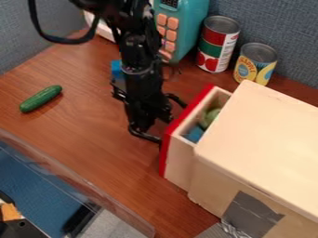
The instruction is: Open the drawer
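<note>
Right at the drawer's (176,169) red front, the tool (172,122) hangs with its fingers spread apart. The drawer stands partly out of the pale box (267,135), towards the counter's (105,148) middle, with a green thing (212,115) and a blue one (194,134) inside. Grey tape (249,214) sticks to the box. Behind the arm (135,51) shows a bit of blue (116,68). Two cans, one red and green (217,44), one yellow and blue (255,64), stand near the back edge beside a teal toy microwave (192,23). A cucumber (41,98) lies towards the left edge.
</note>
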Robot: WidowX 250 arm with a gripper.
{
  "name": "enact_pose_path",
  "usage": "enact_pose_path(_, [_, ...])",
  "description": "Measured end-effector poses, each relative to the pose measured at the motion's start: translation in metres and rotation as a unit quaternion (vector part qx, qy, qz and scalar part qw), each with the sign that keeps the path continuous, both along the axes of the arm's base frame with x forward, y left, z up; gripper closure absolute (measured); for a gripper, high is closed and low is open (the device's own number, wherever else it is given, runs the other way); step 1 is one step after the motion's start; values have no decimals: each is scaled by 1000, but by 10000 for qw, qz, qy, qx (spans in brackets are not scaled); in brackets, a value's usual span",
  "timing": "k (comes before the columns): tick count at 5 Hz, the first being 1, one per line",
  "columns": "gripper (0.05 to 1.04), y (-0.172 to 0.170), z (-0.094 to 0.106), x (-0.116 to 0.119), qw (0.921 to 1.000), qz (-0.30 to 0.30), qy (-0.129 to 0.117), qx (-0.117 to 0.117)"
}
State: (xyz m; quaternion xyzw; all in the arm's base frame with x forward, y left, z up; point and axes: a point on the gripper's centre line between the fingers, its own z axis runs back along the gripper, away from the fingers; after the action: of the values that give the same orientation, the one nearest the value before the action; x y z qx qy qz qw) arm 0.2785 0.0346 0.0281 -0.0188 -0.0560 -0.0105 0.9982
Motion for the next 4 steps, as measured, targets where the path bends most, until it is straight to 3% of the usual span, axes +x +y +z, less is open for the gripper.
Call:
enact_pose_path(1, [954,18,3,-4,9995,52,189,255])
enact_pose_path(2, [954,29,5,-9,9988,93,312,355])
enact_pose_path(4, [954,34,6,-14,9981,72,490,377])
